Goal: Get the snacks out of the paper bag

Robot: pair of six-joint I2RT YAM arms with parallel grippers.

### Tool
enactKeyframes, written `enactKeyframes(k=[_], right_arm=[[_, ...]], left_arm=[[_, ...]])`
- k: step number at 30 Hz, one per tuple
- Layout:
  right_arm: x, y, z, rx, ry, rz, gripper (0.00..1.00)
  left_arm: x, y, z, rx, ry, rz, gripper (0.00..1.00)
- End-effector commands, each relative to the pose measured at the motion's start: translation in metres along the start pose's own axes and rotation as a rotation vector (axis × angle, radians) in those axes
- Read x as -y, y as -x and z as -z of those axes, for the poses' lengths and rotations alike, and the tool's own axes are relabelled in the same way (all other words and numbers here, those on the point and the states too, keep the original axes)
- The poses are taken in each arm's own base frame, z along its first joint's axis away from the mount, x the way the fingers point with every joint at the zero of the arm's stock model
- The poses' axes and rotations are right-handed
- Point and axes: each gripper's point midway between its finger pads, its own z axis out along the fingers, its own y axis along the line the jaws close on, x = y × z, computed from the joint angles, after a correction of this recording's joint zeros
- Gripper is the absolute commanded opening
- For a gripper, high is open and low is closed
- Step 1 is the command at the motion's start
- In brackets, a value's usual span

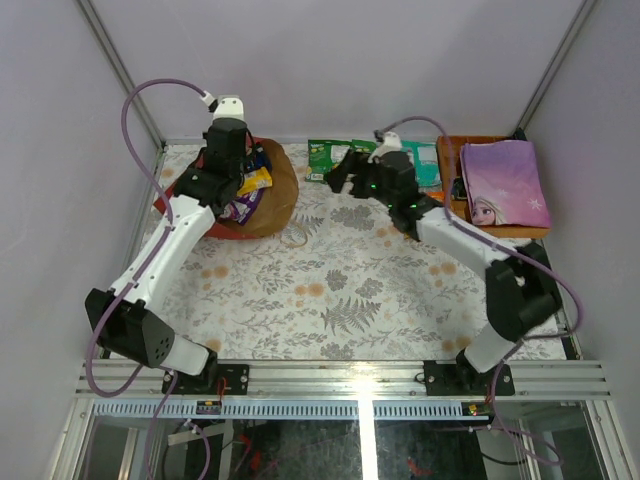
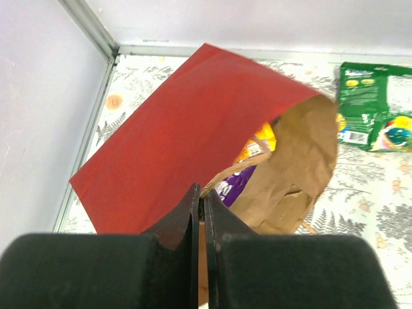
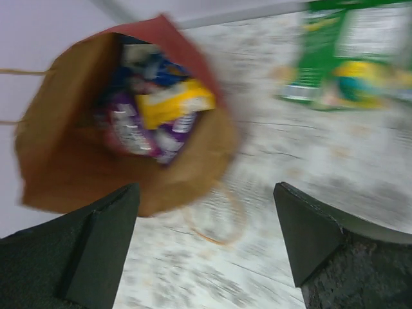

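Observation:
The paper bag lies on its side at the far left, red outside, brown inside, mouth facing right. My left gripper is shut on the bag's upper string handle, above the opening. Inside the bag show a yellow packet, a purple packet and a blue one. A green packet and a teal packet lie on the table at the back. My right gripper hangs open and empty just right of the bag's mouth, above the table.
An orange-brown wooden tray stands at the back right with a purple princess book on it. The bag's other string handle loops onto the cloth in front of the mouth. Enclosure walls run along the left and back.

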Motion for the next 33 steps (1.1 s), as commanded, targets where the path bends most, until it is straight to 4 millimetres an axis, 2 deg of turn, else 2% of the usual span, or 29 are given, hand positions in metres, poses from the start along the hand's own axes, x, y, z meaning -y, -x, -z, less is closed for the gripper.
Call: enactKeyframes(k=[1,2,4,7,9,12,15,19,23,28,33], right_arm=[[-0.112,-0.013,-0.042,0.022,0.467,-0.339,0.91],[-0.125,-0.018,-0.051,0.029,0.511,-0.387,0.90],[-0.136,-0.025,-0.067,0.062,0.545,-0.477,0.89],[-0.145,-0.041,-0.081,0.080,0.587,-0.589,0.86],[-0.152,-0.051,-0.086,0.076,0.613,-0.650,0.85],[-0.160,-0.060,-0.090,0.081,0.625,-0.721,0.85],[-0.150,-0.075,-0.099,0.077,0.557,-0.785,0.84],[-0.118,-0.086,-0.105,0.121,0.406,-0.803,0.80],[-0.101,-0.099,-0.114,0.114,0.307,-0.797,0.78],[-0.083,-0.126,-0.123,0.038,0.182,-0.793,0.78],[-0.075,-0.144,-0.110,-0.016,0.079,-0.777,0.81]], left_arm=[[0.009,0.017,0.023,0.014,-0.001,0.016,0.00],[0.019,0.013,0.027,0.005,-0.022,0.009,0.00],[0.036,0.008,0.038,0.001,-0.031,-0.024,0.00],[0.055,0.001,0.055,-0.033,-0.067,-0.028,0.00],[0.058,-0.006,0.066,-0.052,-0.085,-0.026,0.00],[0.042,-0.019,0.076,-0.072,-0.041,-0.026,0.00],[0.020,-0.036,0.087,-0.100,0.004,-0.036,0.00],[0.013,-0.064,0.110,-0.159,-0.083,-0.012,0.00],[0.003,-0.081,0.127,-0.167,-0.119,0.028,0.00],[0.001,-0.092,0.129,-0.198,-0.126,0.010,0.00],[0.014,-0.091,0.120,-0.192,-0.153,0.001,0.00]])
